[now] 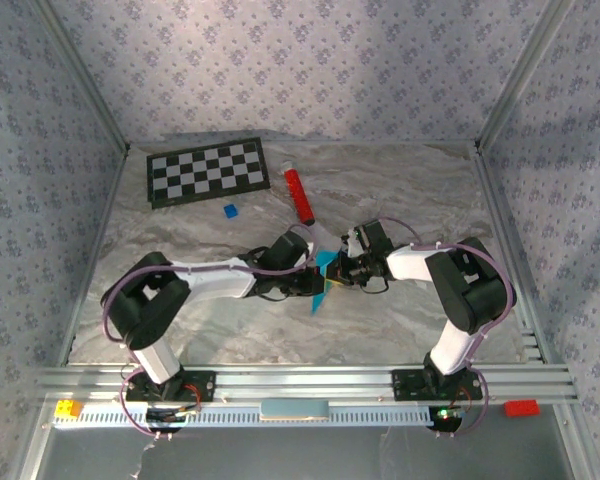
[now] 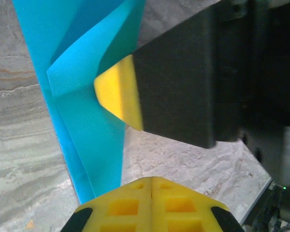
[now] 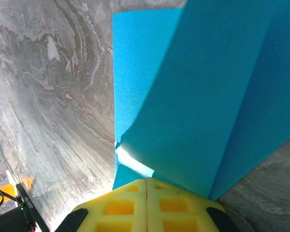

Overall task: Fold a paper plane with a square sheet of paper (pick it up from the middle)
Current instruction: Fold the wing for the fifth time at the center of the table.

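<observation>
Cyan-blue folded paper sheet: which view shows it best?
Left wrist: the cyan-blue folded paper sheet shows its layered creases clearly. Right wrist gives broad blue panels up close; top external, a small distant sliver.

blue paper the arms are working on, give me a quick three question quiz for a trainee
1. True or false: the blue paper lies flat and unfolded on the table.
2. The claw pads are: A yellow, B red, C green.
3. Fill in: the right claw is ___ on the paper.
Key: 1 false, it is folded and creased; 2 A; 3 shut.
</observation>
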Motion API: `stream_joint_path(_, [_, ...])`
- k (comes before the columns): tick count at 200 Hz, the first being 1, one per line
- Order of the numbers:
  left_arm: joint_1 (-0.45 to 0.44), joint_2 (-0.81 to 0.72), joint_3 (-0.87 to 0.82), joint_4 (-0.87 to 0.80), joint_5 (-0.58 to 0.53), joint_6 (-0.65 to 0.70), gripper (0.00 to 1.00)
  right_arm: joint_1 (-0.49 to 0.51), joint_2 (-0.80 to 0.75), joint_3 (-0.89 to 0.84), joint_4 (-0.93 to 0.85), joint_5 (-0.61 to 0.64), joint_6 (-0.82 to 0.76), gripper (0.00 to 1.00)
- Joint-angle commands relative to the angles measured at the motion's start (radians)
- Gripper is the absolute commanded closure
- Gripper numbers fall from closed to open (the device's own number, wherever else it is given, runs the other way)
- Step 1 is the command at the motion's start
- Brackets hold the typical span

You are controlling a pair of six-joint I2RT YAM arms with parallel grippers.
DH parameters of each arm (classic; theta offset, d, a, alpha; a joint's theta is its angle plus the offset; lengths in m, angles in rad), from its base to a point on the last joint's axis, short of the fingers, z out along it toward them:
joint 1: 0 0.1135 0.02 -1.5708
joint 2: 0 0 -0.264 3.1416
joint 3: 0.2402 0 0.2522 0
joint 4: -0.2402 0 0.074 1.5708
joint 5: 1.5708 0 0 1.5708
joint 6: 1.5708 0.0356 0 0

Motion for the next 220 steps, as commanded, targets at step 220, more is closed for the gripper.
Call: stream_joint_path(220, [-0.019,0.106,-0.099,-0.098,-0.062,0.04,1.0,-0.003,-0.118,-0.004,-0.098,0.107,-0.001,0.89])
